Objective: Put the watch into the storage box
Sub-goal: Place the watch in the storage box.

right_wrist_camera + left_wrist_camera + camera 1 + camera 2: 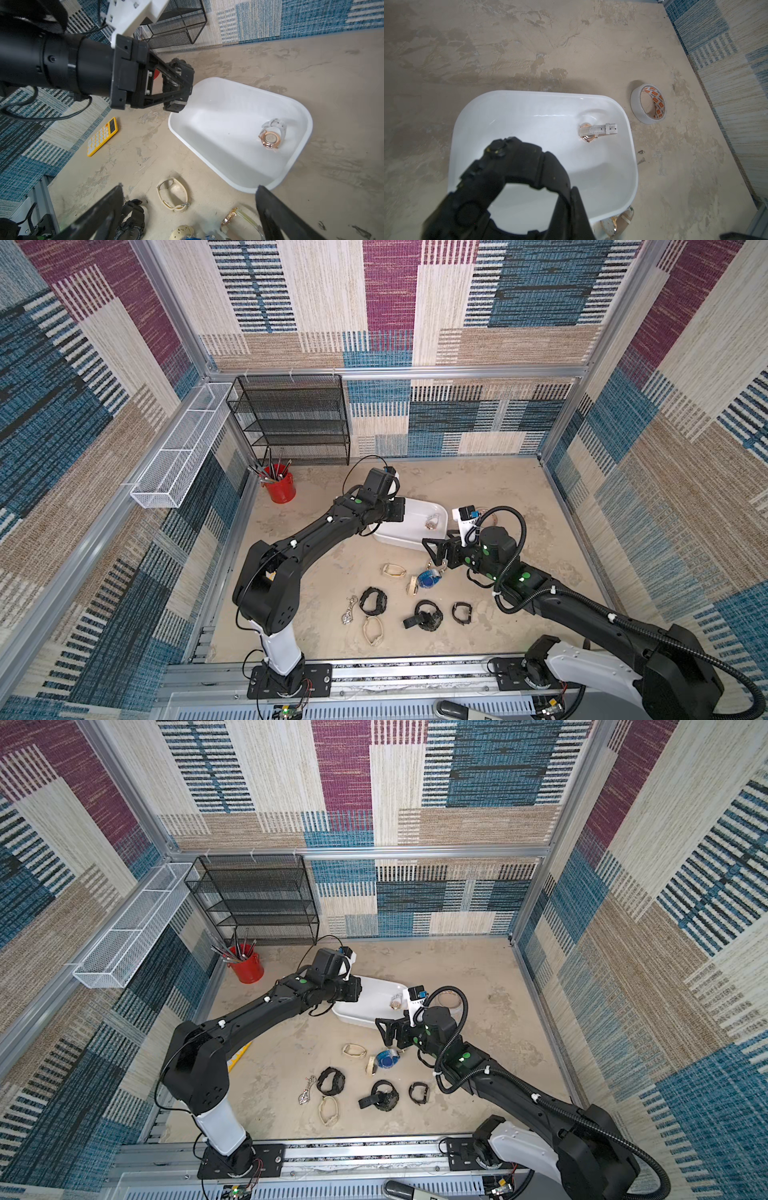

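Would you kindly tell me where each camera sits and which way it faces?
Both top views: high in front, looking down on both arms and the storage box.
Left wrist: above the box, looking in; left gripper grips black watch.
Right wrist: low, facing the box; open right gripper frames it.
Shared: wrist views both show the white-strapped watch.

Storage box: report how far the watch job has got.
Done: one white-strapped watch lies inside the storage box. In hand: the left gripper is shut on a black watch, held over the box's edge. Left: release it, then clear several watches lying on the table; the right gripper is open and empty.
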